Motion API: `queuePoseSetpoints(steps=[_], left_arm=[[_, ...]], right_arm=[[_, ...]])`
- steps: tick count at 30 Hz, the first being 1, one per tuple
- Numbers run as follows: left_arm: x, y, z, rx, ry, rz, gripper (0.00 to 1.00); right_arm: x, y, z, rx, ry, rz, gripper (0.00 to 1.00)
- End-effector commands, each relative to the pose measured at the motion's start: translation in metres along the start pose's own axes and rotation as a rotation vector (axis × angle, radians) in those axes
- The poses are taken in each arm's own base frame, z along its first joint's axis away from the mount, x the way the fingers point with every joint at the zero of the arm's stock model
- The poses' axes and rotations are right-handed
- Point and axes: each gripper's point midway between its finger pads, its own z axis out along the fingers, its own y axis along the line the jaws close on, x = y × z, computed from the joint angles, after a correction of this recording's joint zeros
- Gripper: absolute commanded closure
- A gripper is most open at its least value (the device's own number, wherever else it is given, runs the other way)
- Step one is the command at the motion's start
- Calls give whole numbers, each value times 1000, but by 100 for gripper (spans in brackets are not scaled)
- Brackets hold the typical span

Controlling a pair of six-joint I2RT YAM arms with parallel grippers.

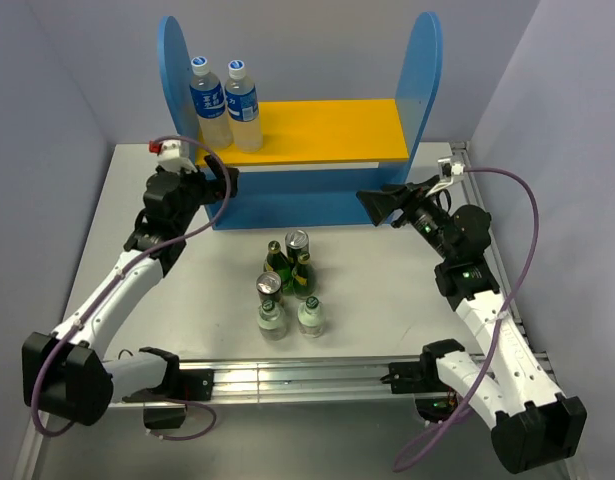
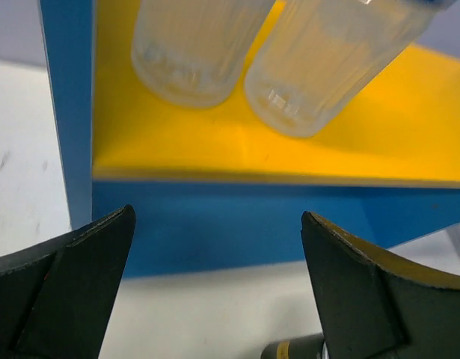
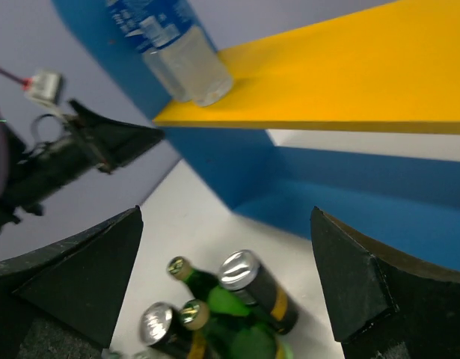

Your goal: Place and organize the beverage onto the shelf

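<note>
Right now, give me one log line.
left gripper open | right gripper open | six drinks clustered on table | shelf: two plastic bottles only

Robotics lab — two arms bolted to an aluminium rail (image 1: 287, 378), white tabletop (image 1: 367, 300), bare grey enclosure walls (image 1: 57, 70).

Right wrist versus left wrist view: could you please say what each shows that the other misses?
Only the right wrist shows the dark green glass bottles, the blue labels on the clear plastic bottles and the left gripper. Only the left wrist shows those bottles' ribbed bases close up. Both show the blue shelf, its yellow-orange upper board and a dark can.
</note>
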Motion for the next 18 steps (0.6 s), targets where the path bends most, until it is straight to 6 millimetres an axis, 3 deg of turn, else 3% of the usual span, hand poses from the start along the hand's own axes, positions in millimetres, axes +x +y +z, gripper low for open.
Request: queuePoseSetpoints(steps=[1,3,4,8,10,11,12,13,14,16,18], left_arm=[[-19,-14,-21,-64,-17,11,1],[-28,-27,-37,-43,-73,10,1],[-38,-46,-52,35,-114,-8,1],[-38,-44,-58,64,-176,-3,3],[-40,-39,-57,11,-151,-24,1],[-43,-33,-58,-28,-165,-31,1],[-52,-22,-65,-88,-215,-48,1],[-52,-20,-70,-111,-228,-63,1],[-51,-20,-76,-113,-228,-66,1],[-42,-30,-89,-88,-171,-37,7],[-39,-24,-105,-159,-174,-38,7]], right_arm=[[-18,43,-10,-137,-22,67,0],[-12,49,-16,-187,-43,154,0],[-5,60,-22,-280,-57,149,0],[3,58,-27,-302,-86,291,0],[8,49,-16,-220,-32,217,3],[0,28,-9,-46,-44,197,4],[-8,23,-14,26,-78,48,4],[-7,44,-16,18,-78,9,3],[-11,24,-21,180,-117,-17,3],[-8,17,-25,308,-87,-67,5],[0,9,-33,471,-28,-134,11]])
